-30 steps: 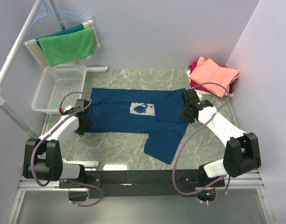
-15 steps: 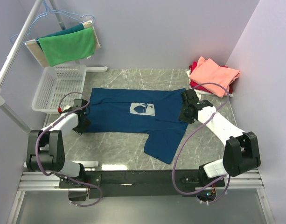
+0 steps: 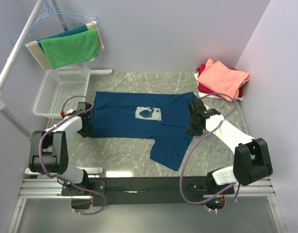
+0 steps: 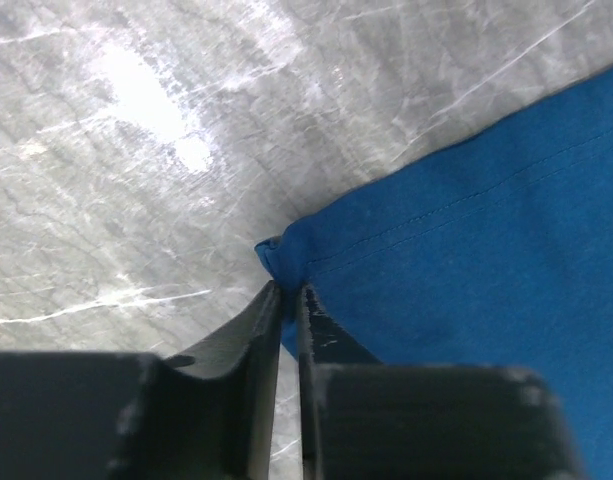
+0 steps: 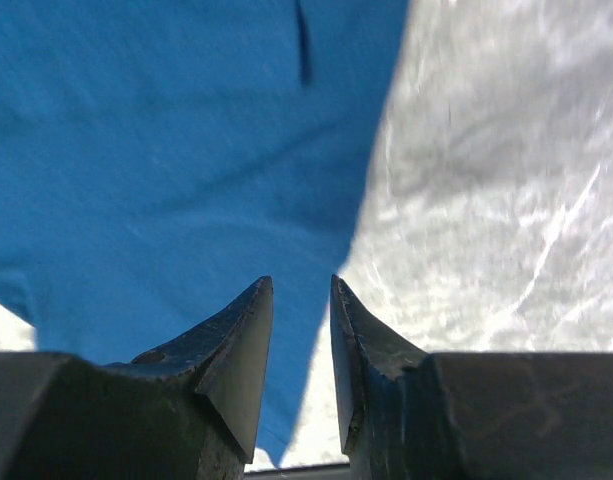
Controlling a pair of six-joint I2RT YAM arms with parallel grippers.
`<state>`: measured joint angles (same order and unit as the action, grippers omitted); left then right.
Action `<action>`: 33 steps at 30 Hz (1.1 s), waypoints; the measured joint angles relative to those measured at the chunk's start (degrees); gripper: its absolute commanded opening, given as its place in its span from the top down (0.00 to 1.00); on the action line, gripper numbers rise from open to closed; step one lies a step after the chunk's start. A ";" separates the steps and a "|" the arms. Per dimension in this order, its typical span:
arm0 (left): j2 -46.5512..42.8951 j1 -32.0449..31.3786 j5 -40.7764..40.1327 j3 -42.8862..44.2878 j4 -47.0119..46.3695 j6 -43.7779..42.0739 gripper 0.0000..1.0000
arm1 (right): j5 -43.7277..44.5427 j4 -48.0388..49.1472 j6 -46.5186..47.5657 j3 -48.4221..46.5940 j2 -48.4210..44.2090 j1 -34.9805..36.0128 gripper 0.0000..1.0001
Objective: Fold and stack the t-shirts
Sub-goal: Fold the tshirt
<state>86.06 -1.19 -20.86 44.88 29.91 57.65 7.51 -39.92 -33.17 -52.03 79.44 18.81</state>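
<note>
Bright even light, glare on table [image 4: 146,100]

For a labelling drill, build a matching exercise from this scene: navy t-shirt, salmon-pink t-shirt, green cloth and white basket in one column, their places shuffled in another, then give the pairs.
Things:
1. navy t-shirt
2. salmon-pink t-shirt
3. green cloth
4. white basket

Places:
A. hanging up, far left
B. topmost of a folded pile in the far right corner
C. standing at the left, open side up
D. spread flat in the middle

Pairs: 1-D, 2-B, 3-A, 4-C
</note>
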 measured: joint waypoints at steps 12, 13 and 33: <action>-0.07 0.00 1.11 0.46 0.31 -0.35 0.99 | -1.86 -7.48 -3.30 4.52 -6.14 9.88 0.56; -0.11 0.00 1.33 0.46 0.46 -0.44 0.99 | -2.40 -7.72 -3.93 4.59 -5.75 10.93 0.55; -1.27 0.00 3.82 1.49 2.47 -3.89 0.99 | -6.54 -1.09 -17.09 16.04 -5.77 29.03 0.55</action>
<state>84.79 -1.19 -17.04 46.37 32.38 53.76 0.97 -41.01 -50.26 -35.99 73.67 47.83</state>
